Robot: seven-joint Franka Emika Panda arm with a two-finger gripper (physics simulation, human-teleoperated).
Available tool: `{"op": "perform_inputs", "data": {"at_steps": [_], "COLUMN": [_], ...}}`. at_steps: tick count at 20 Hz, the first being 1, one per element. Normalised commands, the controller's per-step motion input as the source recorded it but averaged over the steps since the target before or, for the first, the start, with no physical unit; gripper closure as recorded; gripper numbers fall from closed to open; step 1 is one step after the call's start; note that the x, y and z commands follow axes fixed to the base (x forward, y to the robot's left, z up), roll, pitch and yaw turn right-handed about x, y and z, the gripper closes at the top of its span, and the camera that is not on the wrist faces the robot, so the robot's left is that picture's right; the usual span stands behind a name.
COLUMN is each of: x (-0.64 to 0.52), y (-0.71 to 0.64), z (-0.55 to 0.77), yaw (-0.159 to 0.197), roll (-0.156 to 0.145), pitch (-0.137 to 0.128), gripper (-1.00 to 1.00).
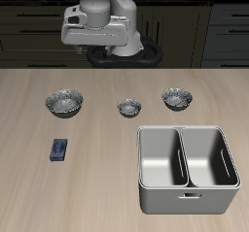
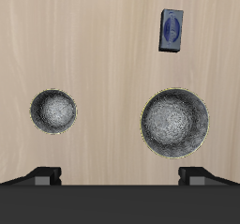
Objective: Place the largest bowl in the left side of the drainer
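Franka arm (image 1: 102,3) raised at the back of the table (image 1: 29,197), wrist pointing down. Gripper (image 1: 102,51) hangs high above the table's rear edge, holding nothing; fingertips (image 2: 45,175) spread wide apart, well clear of the surface.

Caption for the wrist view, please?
Gripper hovering above the largest bowl, smallest bowl and a blue object.

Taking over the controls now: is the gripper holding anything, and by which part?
Nothing is held. The gripper hangs above the table's back, apart from every bowl; the largest bowl sits untouched on the table, and the wrist view shows nothing between the fingertips.
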Motion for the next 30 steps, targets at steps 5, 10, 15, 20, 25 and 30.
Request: {"op": "perform_inputs", "data": {"at_steps": [5, 10, 15, 20, 25, 30], "x": [0.01, 0.00, -0.01, 0.07, 0.04, 0.05], "y": [-0.16, -0.13, -0.12, -0.13, -0.10, -0.07], "z": [-0.04, -0.01, -0.01, -0.06, -0.03, -0.11], "yaw": [0.016, 0.013, 0.020, 0.028, -0.007, 0.005], "roll": [0.004, -0.010, -0.002, 0.000, -0.007, -0.003], "pitch": [-0.003, -0.007, -0.014, 0.014, 0.002, 0.003], "gripper": [-1.00, -1.00, -1.00, -1.00, -1.00, -1.00]}}
